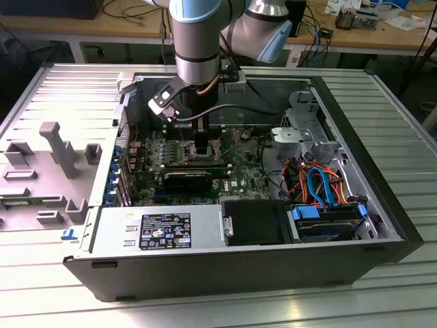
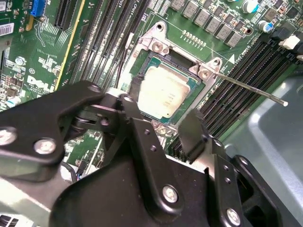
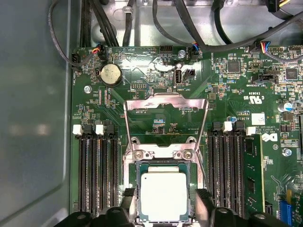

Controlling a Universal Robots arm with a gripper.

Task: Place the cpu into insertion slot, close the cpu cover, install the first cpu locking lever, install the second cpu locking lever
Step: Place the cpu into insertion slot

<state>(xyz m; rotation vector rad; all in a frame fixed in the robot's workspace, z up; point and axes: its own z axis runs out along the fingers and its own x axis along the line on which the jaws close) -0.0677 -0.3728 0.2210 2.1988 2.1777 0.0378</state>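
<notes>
Hovering just above the green motherboard (image 3: 94, 85) inside the open computer case (image 1: 205, 266), the claw (image 3: 165, 201) stands with its two black fingers (image 3: 203, 208) apart, one on each side of the insertion slot (image 3: 138, 189), and it grips nothing. The cpu (image 3: 164, 196) lies flat in that slot, silver top up and square to the black edging. As far as the first wrist view shows, the fingers are clear of its sides. The cpu cover (image 3: 165, 99) is swung open, its silver frame tipped back from the hinge on the side of the slot away from the claw, so the chip is bare. In the second wrist view a thin lever rod (image 2: 246, 86) juts from one corner of the socket across the memory slots (image 2: 258, 59), not latched down. By my reading the first step, seating the chip, is done or at its very end, and the cover step has not begun. Closing the cover would call for the fingers to be out of the frame's swing. It would then need a push on the frame's far edge to lay it flat without nudging the chip. The case rests on the ribbed desk (image 1: 382, 301).
</notes>
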